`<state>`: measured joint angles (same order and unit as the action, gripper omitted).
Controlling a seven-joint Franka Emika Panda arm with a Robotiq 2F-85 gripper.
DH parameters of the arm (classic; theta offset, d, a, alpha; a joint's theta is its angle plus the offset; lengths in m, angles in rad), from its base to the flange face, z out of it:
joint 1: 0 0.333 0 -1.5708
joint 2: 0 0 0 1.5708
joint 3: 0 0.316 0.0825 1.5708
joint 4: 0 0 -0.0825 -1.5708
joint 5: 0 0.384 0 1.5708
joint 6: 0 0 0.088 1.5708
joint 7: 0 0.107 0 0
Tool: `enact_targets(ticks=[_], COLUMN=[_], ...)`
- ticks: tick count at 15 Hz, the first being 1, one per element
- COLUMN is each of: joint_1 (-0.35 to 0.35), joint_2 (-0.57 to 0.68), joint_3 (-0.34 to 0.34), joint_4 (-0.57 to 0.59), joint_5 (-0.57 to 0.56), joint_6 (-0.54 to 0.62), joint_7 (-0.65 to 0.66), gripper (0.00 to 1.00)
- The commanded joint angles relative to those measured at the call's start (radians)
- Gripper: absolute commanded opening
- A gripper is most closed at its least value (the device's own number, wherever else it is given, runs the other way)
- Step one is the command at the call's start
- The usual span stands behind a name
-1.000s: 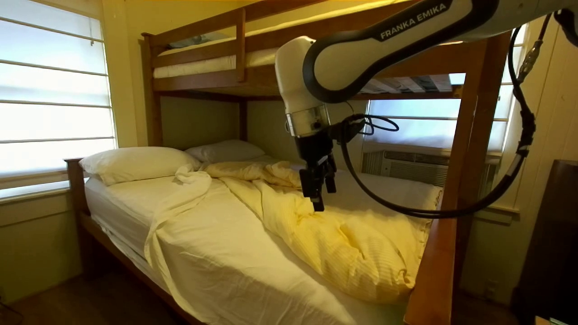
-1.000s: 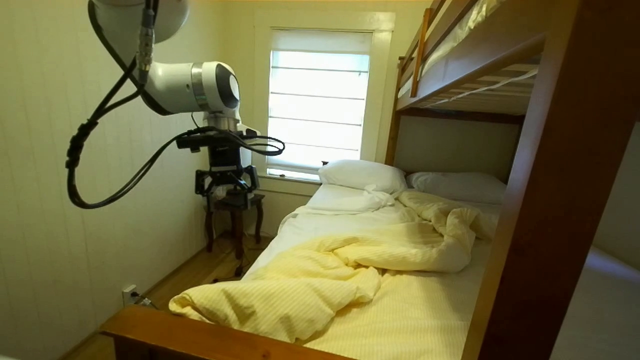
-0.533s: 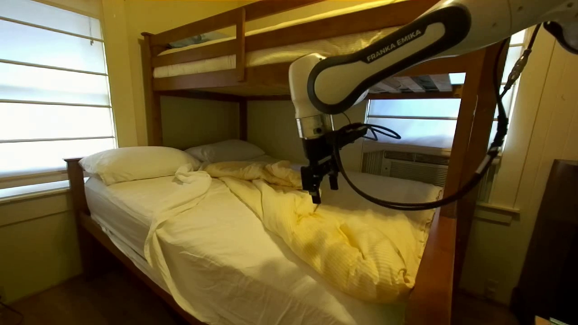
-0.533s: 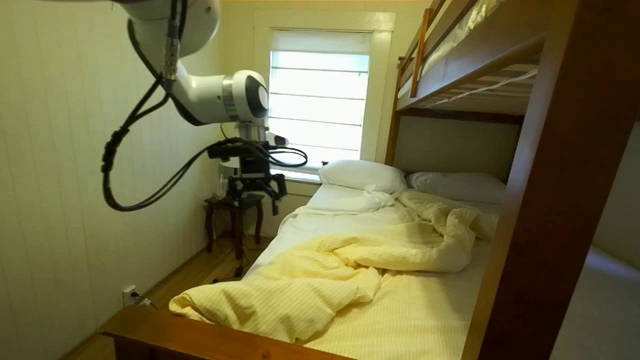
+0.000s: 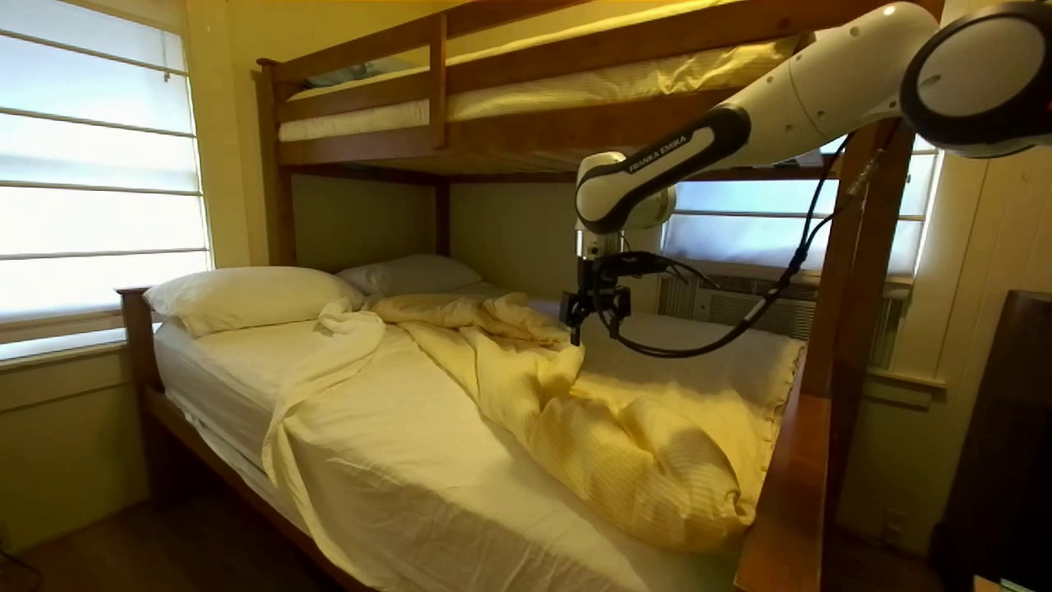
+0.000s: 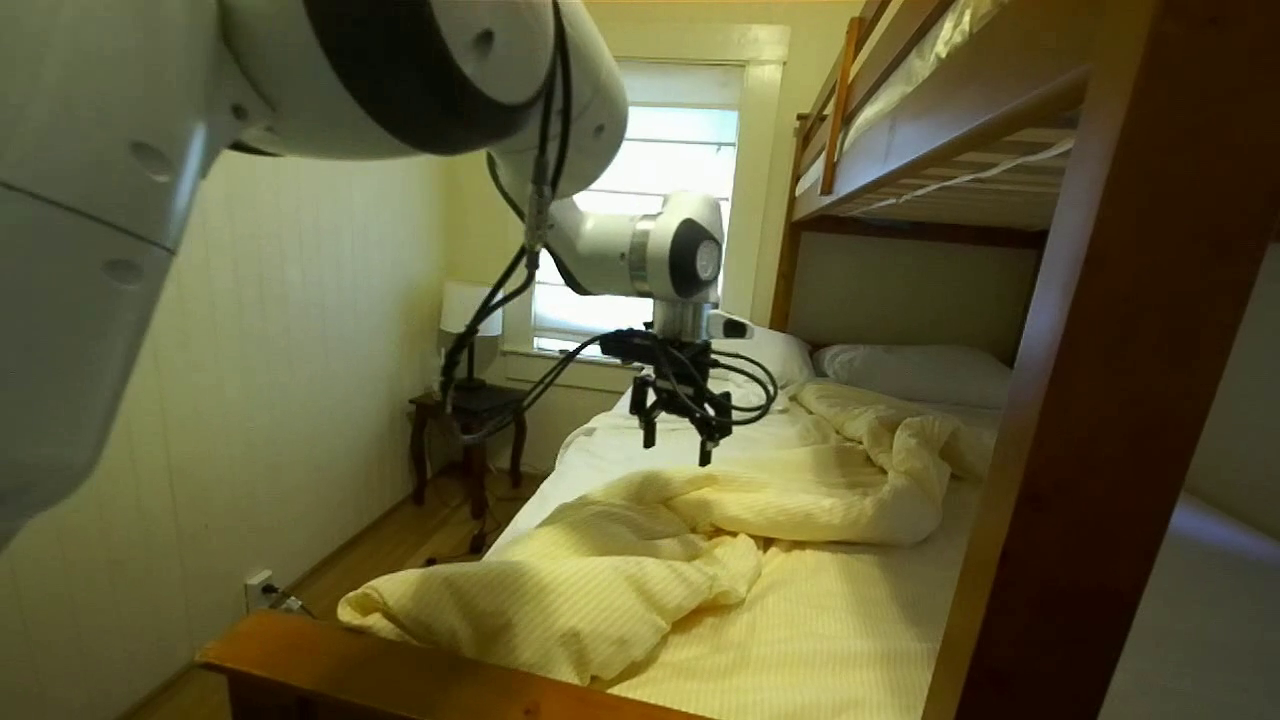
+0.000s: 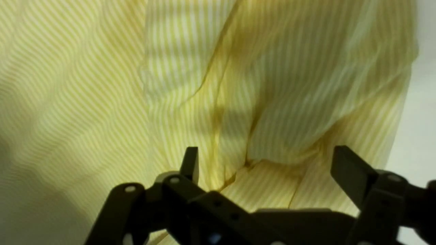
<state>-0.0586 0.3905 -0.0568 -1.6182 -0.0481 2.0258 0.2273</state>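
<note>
My black gripper (image 7: 265,153) stands open, its two fingers (image 7: 352,170) wide apart with nothing between them. Below it lies a yellow-striped blanket (image 7: 197,51), bunched into folds, which fills most of the wrist view. In both exterior views the gripper (image 5: 595,333) (image 6: 678,448) points down over the bed, above the crumpled blanket (image 5: 625,444) (image 6: 600,590). No contact with the cloth shows. A strip of white sheet (image 7: 417,115) borders the blanket at the right of the wrist view. The white sheet (image 5: 411,460) covers the near side of the mattress.
The upper bunk (image 5: 575,136) overhangs the bed behind the arm. A thick wooden post (image 6: 1080,400) and the footboard (image 6: 420,660) bound the bed's foot end. Pillows (image 5: 246,300) lie at the head. A small table (image 6: 475,400) with a lamp (image 6: 470,310) stands beyond the bed.
The arm has swung in over the bed, carrying the gripper rightward in the second exterior view, away from the bed's open side. The jaws have stayed open; the blanket looks unmoved.
</note>
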Motion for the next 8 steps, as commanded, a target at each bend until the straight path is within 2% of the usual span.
enact_targets(ticks=[1, 3, 7, 8], joint_1=[-0.015, -0.050, -0.052, -0.059], joint_2=[0.028, 0.069, 0.092, 0.133], joint_3=[-0.015, -0.016, -0.011, -0.020], joint_4=[0.052, 0.126, 0.161, 0.200], joint_5=[0.053, 0.107, 0.120, 0.124], joint_6=[-0.005, -0.014, -0.024, 0.018], joint_7=[-0.014, -0.039, -0.042, -0.026], gripper=[1.00, 1.00, 1.00, 1.00])
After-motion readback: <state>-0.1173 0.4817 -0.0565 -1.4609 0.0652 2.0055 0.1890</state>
